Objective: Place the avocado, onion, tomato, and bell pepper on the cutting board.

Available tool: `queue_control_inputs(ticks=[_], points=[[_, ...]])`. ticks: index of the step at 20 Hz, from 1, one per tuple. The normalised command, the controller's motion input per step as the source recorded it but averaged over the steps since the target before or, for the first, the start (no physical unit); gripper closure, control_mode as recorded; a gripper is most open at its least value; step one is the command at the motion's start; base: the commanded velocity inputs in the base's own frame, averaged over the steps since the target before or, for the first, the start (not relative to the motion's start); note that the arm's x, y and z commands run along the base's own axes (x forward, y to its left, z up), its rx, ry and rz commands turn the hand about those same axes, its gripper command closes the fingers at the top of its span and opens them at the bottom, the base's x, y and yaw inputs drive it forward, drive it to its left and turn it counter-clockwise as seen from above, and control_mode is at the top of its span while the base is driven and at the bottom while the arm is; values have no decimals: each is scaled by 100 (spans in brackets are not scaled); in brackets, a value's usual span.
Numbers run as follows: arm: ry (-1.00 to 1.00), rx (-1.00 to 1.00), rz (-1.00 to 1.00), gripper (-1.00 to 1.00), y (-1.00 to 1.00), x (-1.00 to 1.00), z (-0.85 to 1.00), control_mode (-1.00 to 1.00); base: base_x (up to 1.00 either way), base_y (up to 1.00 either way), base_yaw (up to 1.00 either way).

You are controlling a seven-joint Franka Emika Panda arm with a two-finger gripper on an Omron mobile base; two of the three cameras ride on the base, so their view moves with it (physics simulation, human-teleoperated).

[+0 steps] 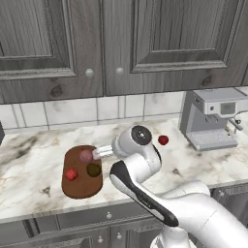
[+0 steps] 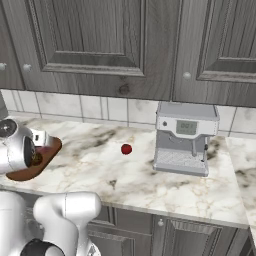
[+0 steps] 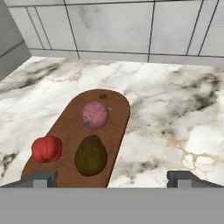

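Observation:
The dark reddish-brown cutting board (image 1: 82, 186) (image 3: 116, 116) lies on the marble counter at the left. Three things rest on it: the pink-purple onion (image 1: 86, 156) (image 3: 94, 115), the lumpy red bell pepper (image 1: 71, 174) (image 3: 47, 148) and the dark olive avocado (image 1: 93, 169) (image 3: 91, 155). Off the board, to its right, the round red tomato (image 1: 163, 140) (image 2: 126, 149) sits on the bare counter. My gripper (image 1: 98, 154) (image 3: 111, 178) hovers over the board's right edge, just short of the avocado. It is open, its fingertips (image 3: 40, 178) spread wide with nothing between them.
A grey coffee machine (image 1: 213, 118) (image 2: 185, 137) stands at the back right of the counter, right of the tomato. Tiled wall and dark wooden cabinets (image 1: 121, 43) rise behind. My own arm (image 1: 138, 164) sits between the board and the tomato.

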Motion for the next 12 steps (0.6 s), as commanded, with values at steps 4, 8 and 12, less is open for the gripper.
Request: queue_control_inputs(ticks=[4, 8, 12], points=[[-15, -1, 0, -100, -79, -52, 52, -100, 0, 0, 0], [-7, -1, 0, -100, -79, -34, 39, -100, 0, 0, 0], [-1, -3, -4, -100, -73, -10, 24, -100, 0, 0, 0]])
